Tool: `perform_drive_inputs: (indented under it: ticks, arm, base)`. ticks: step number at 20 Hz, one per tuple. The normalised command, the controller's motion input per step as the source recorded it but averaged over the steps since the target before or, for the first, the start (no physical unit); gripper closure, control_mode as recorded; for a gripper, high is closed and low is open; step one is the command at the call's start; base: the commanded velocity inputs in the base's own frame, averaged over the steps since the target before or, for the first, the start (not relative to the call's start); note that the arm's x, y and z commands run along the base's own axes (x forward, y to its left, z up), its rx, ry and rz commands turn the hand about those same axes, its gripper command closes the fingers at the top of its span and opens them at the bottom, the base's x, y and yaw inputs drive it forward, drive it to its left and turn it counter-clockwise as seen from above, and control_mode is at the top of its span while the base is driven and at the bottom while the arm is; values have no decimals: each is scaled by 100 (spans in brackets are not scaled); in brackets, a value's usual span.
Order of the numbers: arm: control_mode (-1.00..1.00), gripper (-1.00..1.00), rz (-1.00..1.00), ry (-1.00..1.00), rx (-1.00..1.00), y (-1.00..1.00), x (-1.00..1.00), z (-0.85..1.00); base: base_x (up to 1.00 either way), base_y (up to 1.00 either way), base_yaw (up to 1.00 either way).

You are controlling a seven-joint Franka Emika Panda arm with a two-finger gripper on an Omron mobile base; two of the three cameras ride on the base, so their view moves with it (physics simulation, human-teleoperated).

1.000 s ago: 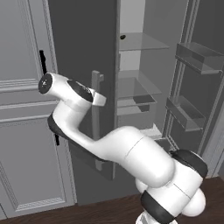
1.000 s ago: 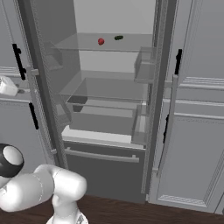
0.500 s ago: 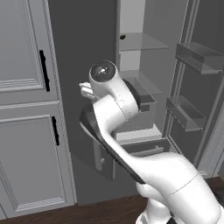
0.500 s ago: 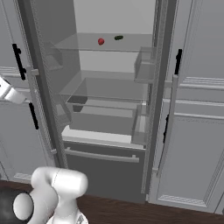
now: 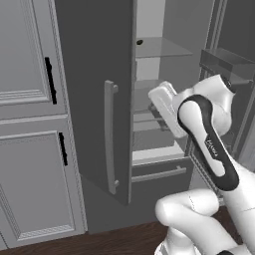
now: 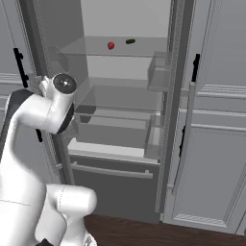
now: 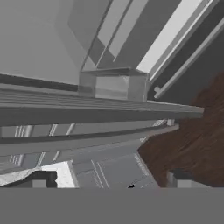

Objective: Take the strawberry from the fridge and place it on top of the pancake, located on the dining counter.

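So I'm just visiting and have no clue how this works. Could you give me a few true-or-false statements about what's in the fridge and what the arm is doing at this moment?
1. The fridge stands open. True.
2. The strawberry lies on the top glass shelf. True.
3. The strawberry is already held in the end effector. False: it rests on the shelf, with the arm well below and to the left of it in the right base view.
4. A small dark item lies beside the strawberry on the same shelf. True.
5. The strawberry sits in the bottom drawer. False: it is on the top shelf.
6. The floor in front of the fridge is white tile. False: it is dark wood.
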Motion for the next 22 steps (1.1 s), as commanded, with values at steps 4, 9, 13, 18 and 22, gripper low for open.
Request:
perform_drive_inputs:
  ticks: [4,9,13,18,22]
  arm:
    - [-100,-100,4,33,83,-64,94,0]
    - [-100,-100,19,40,56,-19,100,0]
    - [-100,-100,27,36,24,23,100,-16]
    - [-100,-100,26,26,26,33,79,-29]
    - [-100,-100,24,23,18,67,14,-28]
  base:
    - [0,0,0]
    - [0,0,0]
    - [0,0,0]
    - [0,0,0]
    - [0,0,0]
